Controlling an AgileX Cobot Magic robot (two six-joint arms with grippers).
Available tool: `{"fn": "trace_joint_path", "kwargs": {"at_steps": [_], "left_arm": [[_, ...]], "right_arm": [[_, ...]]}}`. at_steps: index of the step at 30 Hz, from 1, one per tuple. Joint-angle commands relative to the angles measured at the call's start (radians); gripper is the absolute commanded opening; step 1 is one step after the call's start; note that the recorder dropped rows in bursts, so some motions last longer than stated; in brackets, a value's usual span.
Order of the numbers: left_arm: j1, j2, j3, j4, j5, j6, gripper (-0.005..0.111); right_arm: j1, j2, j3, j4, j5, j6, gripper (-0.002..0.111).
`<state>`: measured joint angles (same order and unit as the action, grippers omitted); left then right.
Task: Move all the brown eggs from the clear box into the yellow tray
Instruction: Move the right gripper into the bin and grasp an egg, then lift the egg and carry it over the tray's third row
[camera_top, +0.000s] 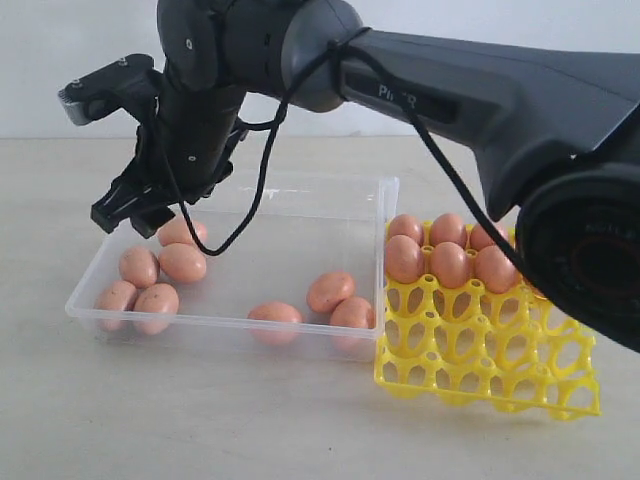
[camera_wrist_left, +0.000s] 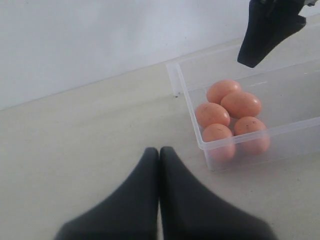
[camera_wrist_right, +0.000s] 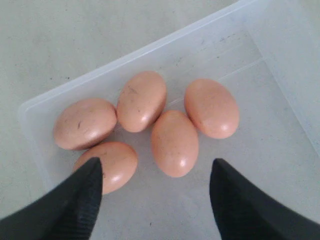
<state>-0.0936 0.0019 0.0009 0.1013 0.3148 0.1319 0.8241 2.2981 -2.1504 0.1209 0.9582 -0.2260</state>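
Beige table (camera_top: 100, 420): clear box (camera_top: 290, 240) long axis toward yellow tray (camera_top: 480, 370) (eggs (camera_top: 183, 262) sideways).

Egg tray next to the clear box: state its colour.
Bright yellow: the egg tray is a plain yellow lattice. The exterior view shows it best.

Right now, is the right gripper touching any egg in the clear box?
Apart. The left wrist view shows the right gripper hanging above the brown eggs, with the clear box wall visible between them.
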Motion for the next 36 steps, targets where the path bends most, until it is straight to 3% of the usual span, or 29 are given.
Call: {"fn": "trace_joint_path", "kwargs": {"at_steps": [1, 6, 24, 25, 26, 27, 28, 33, 36], "left_arm": [[0.001, -0.002, -0.001, -0.008, -0.008, 0.0, -0.004], [0.001, -0.002, -0.001, -0.008, -0.008, 0.0, -0.004], [0.001, -0.002, -0.001, -0.008, -0.008, 0.0, -0.004], [0.001, -0.002, -0.001, -0.008, -0.008, 0.0, -0.004], [0.001, -0.002, -0.001, -0.008, -0.008, 0.0, -0.004], [0.001, -0.002, -0.001, -0.008, -0.008, 0.0, -0.004], [0.001, -0.002, -0.001, -0.008, -0.008, 0.0, -0.004], [0.001, -0.002, -0.001, -0.008, -0.008, 0.0, -0.004], [0.001, -0.002, -0.001, -0.008, -0.008, 0.0, -0.004]], "right_arm": [[-0.007, 0.025, -0.007, -0.044, -0.042, 0.055, 0.065], [-0.007, 0.079, -0.007, -0.027, -0.145, 0.082, 0.065], [-0.036, 0.225, -0.007, 0.006, -0.231, 0.094, 0.064], [-0.036, 0.229, -0.007, -0.001, -0.231, 0.094, 0.06], [-0.036, 0.231, -0.007, -0.003, -0.234, 0.094, 0.046], [-0.037, 0.231, -0.007, -0.01, -0.232, 0.09, 0.028], [-0.037, 0.231, -0.007, -0.027, -0.221, 0.085, 0.002], [-0.037, 0.171, -0.007, -0.027, -0.062, 0.108, 0.001], [-0.034, 0.086, -0.005, -0.028, -0.037, 0.244, 0.001]]}}
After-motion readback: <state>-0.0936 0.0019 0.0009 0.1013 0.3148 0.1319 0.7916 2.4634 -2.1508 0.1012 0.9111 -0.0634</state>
